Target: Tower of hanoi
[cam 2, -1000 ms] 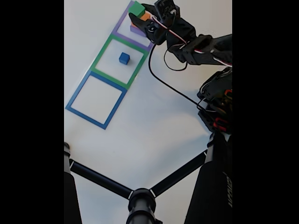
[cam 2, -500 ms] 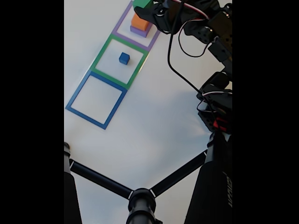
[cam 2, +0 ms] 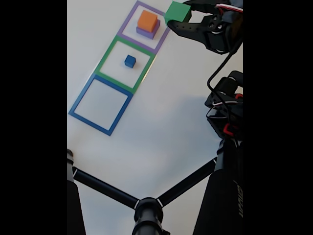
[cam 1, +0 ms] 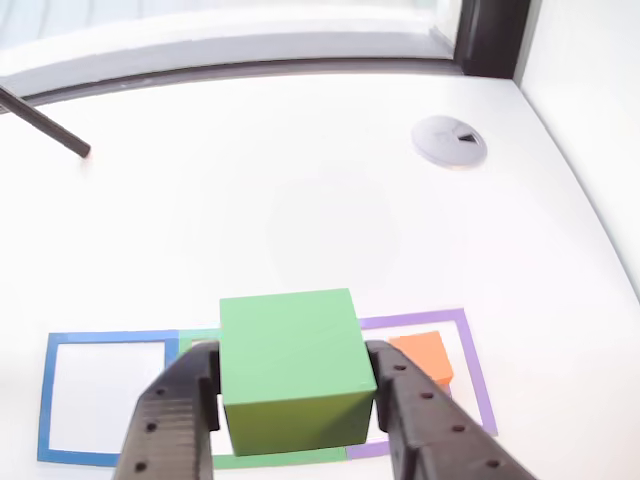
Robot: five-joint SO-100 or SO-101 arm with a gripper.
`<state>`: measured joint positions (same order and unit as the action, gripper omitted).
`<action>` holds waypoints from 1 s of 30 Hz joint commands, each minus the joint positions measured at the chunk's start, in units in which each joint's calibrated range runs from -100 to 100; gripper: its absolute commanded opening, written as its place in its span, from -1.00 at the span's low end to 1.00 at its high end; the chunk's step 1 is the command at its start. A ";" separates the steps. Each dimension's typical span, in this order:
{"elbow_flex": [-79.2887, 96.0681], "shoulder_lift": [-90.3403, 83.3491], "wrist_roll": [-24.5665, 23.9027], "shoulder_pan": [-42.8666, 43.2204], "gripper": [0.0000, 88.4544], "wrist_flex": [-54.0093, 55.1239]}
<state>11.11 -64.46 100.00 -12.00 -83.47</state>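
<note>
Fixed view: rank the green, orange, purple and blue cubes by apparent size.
1. Green cube, held raised in the gripper, so possibly nearer the camera.
2. Orange cube.
3. Small blue cube.
Purple cube is mostly hidden under the orange one; unranked.

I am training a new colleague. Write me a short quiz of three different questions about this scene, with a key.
1. True or false: the hand is shut on the green cube.
2. Which square frame holds the small blue cube? A) blue frame B) green frame C) purple frame
3. Fill in: the orange cube sits on top of a ___ block.

Key: 1 true, the cube is held off the table. 2 B. 3 purple.
</note>
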 commanded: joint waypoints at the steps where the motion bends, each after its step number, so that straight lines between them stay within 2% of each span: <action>1: -3.38 -0.26 0.00 5.76 -0.84 -2.44; 13: -1.20 -0.02 0.00 23.79 -0.84 -3.65; 20: 5.16 0.15 0.00 29.54 -0.85 -2.03; 25: 17.16 0.15 0.00 30.60 -0.85 7.12; 30: 35.71 0.39 0.00 30.02 -0.84 27.04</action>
<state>35.55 -64.80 99.46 17.73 -71.62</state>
